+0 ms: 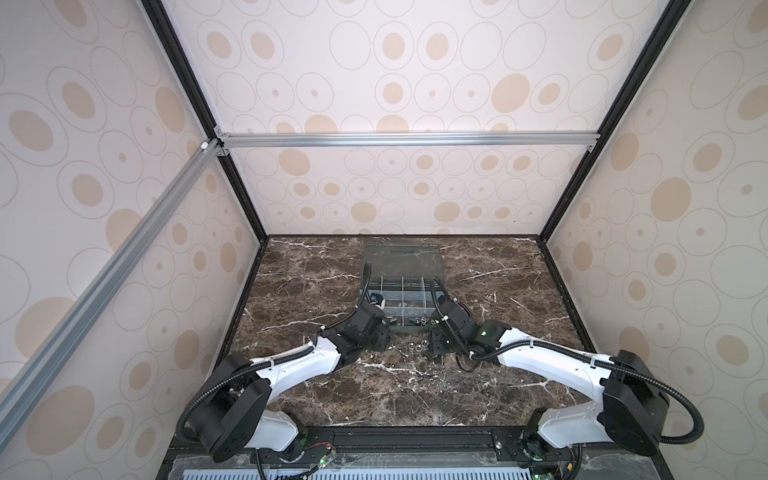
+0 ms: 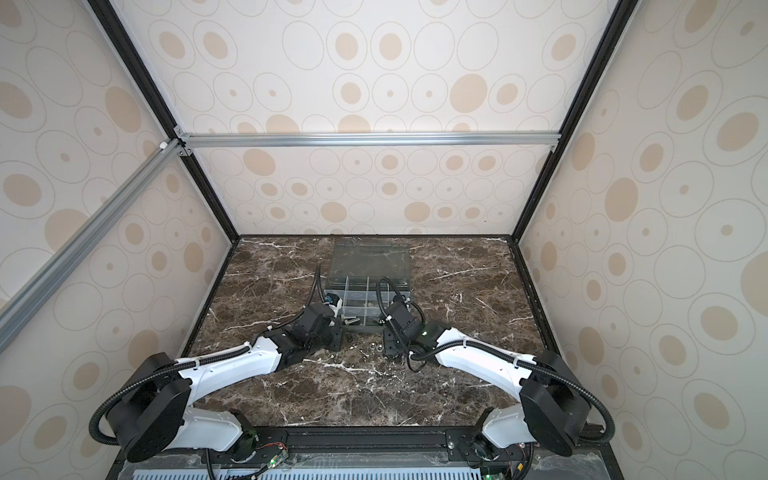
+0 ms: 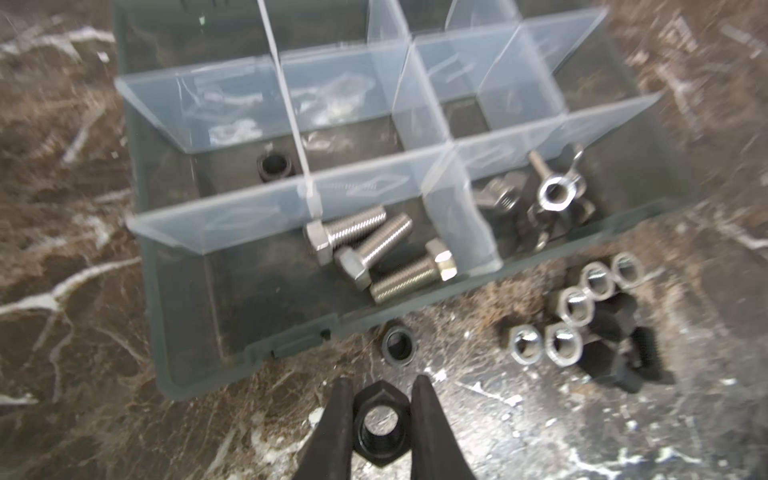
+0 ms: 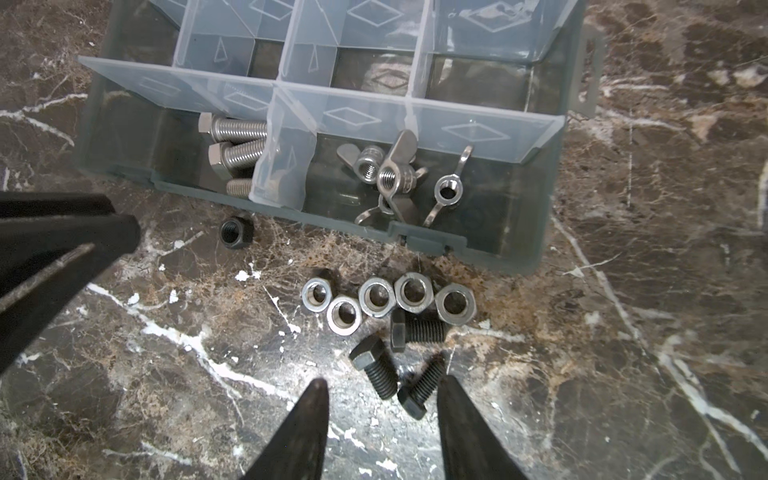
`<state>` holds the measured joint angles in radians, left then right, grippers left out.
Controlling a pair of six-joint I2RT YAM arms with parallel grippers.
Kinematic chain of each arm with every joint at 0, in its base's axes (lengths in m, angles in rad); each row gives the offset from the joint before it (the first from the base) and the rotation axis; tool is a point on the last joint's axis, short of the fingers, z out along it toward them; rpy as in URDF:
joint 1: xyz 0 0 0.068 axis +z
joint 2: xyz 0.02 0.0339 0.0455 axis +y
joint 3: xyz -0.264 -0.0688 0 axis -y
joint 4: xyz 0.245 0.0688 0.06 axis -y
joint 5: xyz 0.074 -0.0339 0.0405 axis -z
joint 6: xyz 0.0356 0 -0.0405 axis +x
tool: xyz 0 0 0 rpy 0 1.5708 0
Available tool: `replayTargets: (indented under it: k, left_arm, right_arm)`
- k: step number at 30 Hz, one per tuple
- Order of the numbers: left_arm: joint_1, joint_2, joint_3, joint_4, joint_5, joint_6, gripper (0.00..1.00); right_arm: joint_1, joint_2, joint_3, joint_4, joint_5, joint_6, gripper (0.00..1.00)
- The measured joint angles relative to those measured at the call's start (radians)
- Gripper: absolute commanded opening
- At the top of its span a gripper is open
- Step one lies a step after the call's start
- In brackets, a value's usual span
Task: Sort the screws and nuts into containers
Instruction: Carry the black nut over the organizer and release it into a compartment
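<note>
Evidently left pincer (image 3: pixel 381 380) gripped a black nut (image 3: pixel 379 424) beside the box (image 3: pixel 291 330); right pincer (image 4: pixel 380 384) stood open above black screws (image 4: pixel 374 368) on the desk (image 4: pixel 166 374). Hazard: nut slipping, dropping among boxed silver screws (image 3: pixel 374 245).

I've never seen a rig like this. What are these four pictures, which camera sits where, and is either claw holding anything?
These are two robot arms working at a marble table. Both top views look down from overhead. The other two pictures come from a camera on each arm's wrist. An open organizer box holds silver screws in one cell and wing nuts in the next. On the table lie five silver nuts, three black screws and a loose black nut. The left gripper is closed on a second black nut. The right gripper is open over the black screws.
</note>
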<state>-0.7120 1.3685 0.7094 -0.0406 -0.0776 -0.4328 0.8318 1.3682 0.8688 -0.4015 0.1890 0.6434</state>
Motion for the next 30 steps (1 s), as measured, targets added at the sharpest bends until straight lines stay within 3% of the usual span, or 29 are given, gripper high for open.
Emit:
replayTargets:
  k: [8,16,25,30]
  left_arm:
    - [0.084,0.028,0.092,0.017,0.019,0.013,0.19]
    - [0.207,0.157,0.206,0.017,0.036,0.073,0.18]
    - [0.254,0.311,0.314,0.018,0.056,0.108,0.18]
    - [0.258,0.35,0.335,0.017,0.069,0.116,0.28]
  right_arm:
    - [0.0,0.0,0.001,-0.003,0.003,-0.002,0.46]
    - [0.0,0.0,0.001,-0.005,0.007,-0.002,0.46]
    - [0.0,0.0,0.001,-0.006,0.007,-0.001,0.46]
    - [0.0,-0.002,0.001,-0.007,0.008,-0.001,0.46]
